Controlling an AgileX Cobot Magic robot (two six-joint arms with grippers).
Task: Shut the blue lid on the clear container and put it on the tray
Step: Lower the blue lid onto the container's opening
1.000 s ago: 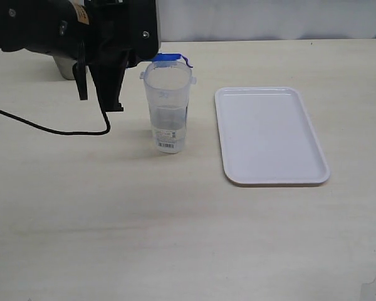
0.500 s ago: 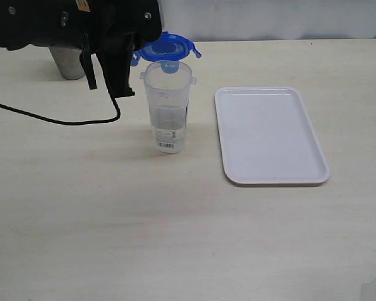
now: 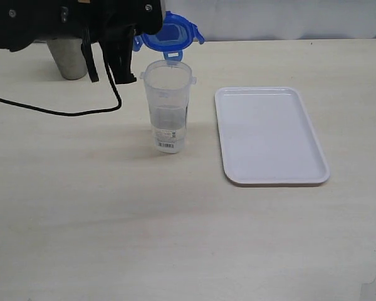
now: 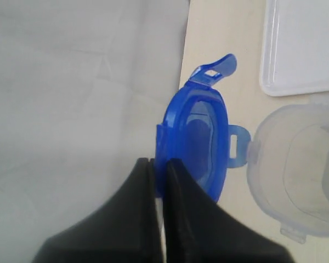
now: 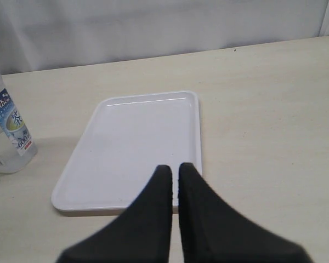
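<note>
The blue lid [image 3: 169, 34] hangs tilted in the air just above and behind the open mouth of the clear container [image 3: 168, 106]. My left gripper [image 3: 143, 31] is shut on the lid's edge. In the left wrist view its black fingers [image 4: 159, 161] pinch the lid [image 4: 200, 145], with the container's rim [image 4: 296, 170] beside it. The container stands upright, barcode sticker near its base, left of the white tray [image 3: 269, 135]. My right gripper [image 5: 174, 167] is shut on nothing, hovering short of the tray's [image 5: 137, 142] near edge; the exterior view does not show it.
A grey steel cup [image 3: 69, 59] stands at the back left, partly behind the left arm. A black cable [image 3: 56, 111] hangs from the left arm to the left of the container. The container's labelled side [image 5: 8, 131] shows at the right wrist view's edge.
My left gripper has lifted the lid up and slightly right, from behind the container's rim to above it, and the lid now tilts more toward the camera. Container and tray have not moved.
</note>
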